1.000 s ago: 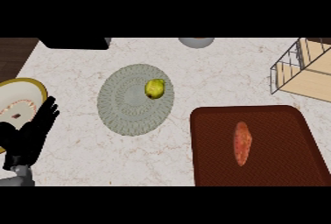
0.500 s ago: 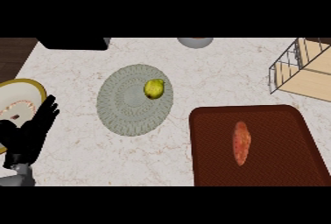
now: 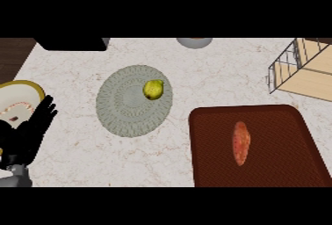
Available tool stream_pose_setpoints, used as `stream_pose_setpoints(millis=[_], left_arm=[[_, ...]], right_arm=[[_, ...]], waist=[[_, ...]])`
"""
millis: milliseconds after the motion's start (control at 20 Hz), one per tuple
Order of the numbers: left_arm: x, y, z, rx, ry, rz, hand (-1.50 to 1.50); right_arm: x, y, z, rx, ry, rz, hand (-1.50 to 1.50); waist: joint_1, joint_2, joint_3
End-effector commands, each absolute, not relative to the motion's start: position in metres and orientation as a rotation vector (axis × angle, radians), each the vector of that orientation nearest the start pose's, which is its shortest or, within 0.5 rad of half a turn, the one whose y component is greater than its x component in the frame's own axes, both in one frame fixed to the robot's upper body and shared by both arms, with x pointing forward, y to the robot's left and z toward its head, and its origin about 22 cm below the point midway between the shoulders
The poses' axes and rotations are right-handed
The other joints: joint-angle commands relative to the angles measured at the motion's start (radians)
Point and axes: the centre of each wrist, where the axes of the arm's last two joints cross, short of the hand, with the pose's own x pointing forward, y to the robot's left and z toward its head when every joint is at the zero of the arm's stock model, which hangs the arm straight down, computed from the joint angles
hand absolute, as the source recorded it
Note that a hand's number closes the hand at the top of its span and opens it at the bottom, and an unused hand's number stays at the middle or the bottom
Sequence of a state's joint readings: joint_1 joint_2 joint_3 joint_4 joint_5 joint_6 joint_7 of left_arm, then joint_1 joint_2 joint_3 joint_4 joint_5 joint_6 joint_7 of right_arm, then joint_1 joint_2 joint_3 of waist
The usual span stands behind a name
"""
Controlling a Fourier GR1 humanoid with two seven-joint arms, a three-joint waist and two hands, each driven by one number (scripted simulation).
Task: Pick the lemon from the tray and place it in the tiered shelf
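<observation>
Black hand (image 3: 29,134), grey forearm (image 3: 16,179)

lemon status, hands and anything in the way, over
Left hand open, resting at left edge; right hand not in view. Lemon on grey round tray, apart from tiered shelf. Counter between them bare.

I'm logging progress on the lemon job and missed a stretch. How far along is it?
The lemon lies on the round grey tray, not in the tiered shelf at the right edge. Nothing is in hand: the left hand rests open at the left edge. Picking up, carrying and placing remain.
</observation>
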State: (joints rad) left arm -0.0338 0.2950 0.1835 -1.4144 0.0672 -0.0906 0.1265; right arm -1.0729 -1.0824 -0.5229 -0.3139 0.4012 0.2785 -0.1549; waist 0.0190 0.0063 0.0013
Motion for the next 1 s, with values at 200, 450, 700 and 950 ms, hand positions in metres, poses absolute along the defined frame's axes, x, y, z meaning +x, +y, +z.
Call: stream_pose_setpoints(millis=[200, 450, 700, 950], left_arm=[[0.233, 0.348, -0.004, 0.261, -1.348, -0.058, 0.0], [0.232, 0.356, 0.003, 0.24, -1.339, -0.045, 0.0], [0.232, 0.358, -0.002, 0.271, -1.33, -0.034, 0.0], [0.213, 0.364, -0.012, 0.29, -1.304, 0.01, 0.0]], right_arm=[[0.252, -0.596, 0.336, -0.763, -1.669, -0.058, -1.5], [0.167, -0.628, 0.378, -0.844, -1.608, -0.146, -1.5], [0.11, -0.644, 0.385, -0.856, -1.55, -0.108, -1.5], [0.076, -0.65, 0.389, -0.841, -1.547, -0.073, -1.5]], waist=[[-0.01, -0.003, 0.0], [-0.017, -0.003, 0.002], [-0.046, -0.004, 0.007], [-0.068, -0.012, 0.012]])
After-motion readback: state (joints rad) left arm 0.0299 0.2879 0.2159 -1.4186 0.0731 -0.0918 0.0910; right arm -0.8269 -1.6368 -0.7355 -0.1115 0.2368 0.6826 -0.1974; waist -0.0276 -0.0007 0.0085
